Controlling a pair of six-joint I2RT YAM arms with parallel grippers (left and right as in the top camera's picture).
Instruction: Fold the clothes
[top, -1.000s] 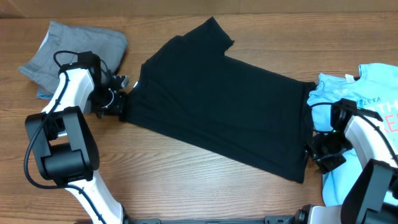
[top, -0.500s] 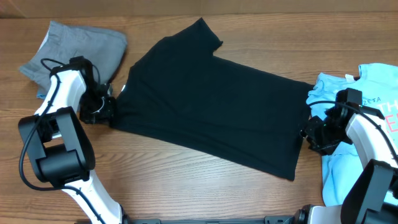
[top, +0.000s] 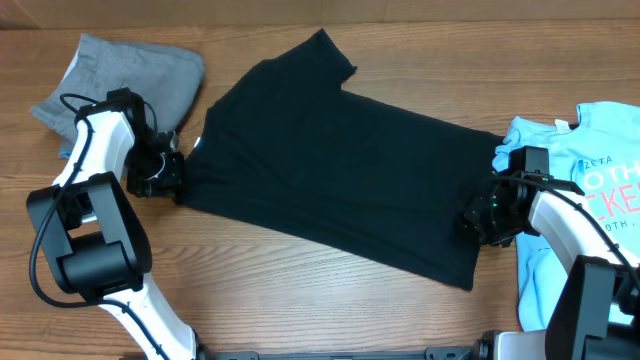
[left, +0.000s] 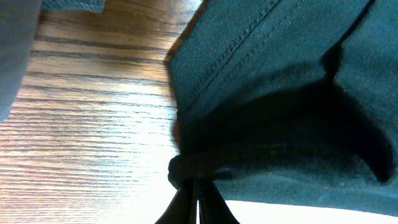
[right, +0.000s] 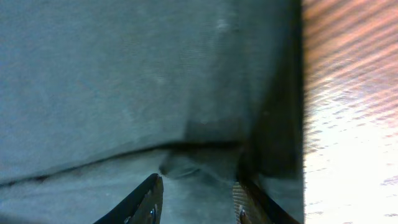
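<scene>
Left hand (top: 176, 182) pinching black T-shirt (top: 340, 160) edge, right hand (top: 476, 217) over opposite hem

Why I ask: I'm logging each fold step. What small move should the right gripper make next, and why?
Probably close the right gripper on the black T-shirt. Its jaws stand apart over a small ridge of fabric near the shirt's edge, while the left gripper is shut on the opposite edge, so both ends would then be held.
</scene>
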